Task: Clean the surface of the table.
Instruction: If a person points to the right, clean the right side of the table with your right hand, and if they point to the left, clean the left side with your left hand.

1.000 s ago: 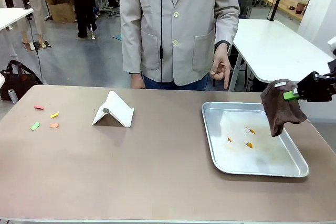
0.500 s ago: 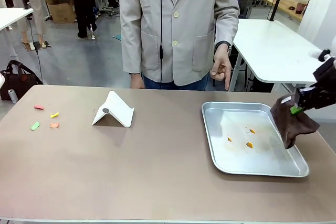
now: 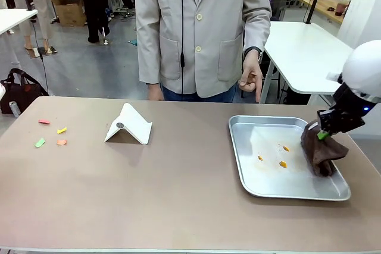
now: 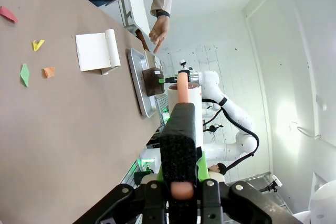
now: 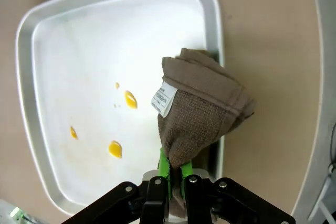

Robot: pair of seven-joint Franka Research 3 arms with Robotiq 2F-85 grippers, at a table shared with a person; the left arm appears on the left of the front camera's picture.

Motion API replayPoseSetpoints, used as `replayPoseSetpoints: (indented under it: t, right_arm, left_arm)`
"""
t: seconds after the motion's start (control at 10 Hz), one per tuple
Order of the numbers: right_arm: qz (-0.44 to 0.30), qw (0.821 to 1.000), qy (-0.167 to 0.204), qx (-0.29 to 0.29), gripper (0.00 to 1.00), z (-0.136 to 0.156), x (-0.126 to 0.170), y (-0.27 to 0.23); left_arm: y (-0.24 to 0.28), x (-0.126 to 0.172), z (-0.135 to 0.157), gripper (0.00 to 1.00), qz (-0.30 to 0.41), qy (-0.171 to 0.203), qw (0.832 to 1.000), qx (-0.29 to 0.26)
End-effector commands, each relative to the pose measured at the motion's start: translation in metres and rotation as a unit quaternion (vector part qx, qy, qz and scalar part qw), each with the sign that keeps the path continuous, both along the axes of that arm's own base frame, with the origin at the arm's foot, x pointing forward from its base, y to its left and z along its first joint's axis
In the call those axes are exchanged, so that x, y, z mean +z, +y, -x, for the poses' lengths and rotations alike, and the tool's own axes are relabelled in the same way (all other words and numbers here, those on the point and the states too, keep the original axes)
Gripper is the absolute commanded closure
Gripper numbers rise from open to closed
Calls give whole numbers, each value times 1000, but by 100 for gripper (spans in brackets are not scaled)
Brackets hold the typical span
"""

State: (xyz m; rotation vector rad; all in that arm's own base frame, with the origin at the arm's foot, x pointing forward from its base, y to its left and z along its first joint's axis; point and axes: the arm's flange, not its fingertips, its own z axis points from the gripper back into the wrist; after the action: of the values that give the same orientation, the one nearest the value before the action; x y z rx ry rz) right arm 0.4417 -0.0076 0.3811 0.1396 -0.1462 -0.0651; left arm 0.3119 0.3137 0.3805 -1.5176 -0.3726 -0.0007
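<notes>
The brownish table spreads across the front view. My right gripper is shut on a brown cloth, which hangs onto the right side of a metal tray. From the right wrist view, the green fingers pinch the cloth over the tray, near its right rim. Three orange bits lie in the tray. In the left wrist view my left gripper hovers above the table, shut on a pinkish rod.
A white folded stand sits left of centre. Several coloured paper scraps lie near the table's left end. A person in a grey jacket stands at the far edge, one hand pointing down toward the tray.
My right gripper turned downward with the cloth and lowered it onto the tray's right side. The person and the scraps have not moved.
</notes>
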Motion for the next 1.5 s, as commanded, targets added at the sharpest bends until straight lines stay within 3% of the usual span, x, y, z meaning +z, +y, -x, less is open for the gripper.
replayPoseSetpoints:
  t: [0.0, 0.6, 1.4]
  right_arm:
    - [-18, 1000, -2, -12, 91, -17, -11, 9]
    - [-60, 997, 31, 21, 91, -37, -65, 56]
    - [-111, 989, 38, 89, 91, -45, -78, 154]
  left_arm:
    - [0, 1, 2, 100, 0, -1, 1000, -3]
    - [0, 1, 2, 100, 0, -1, 1000, -3]
    - [0, 1, 2, 100, 0, -1, 1000, -3]
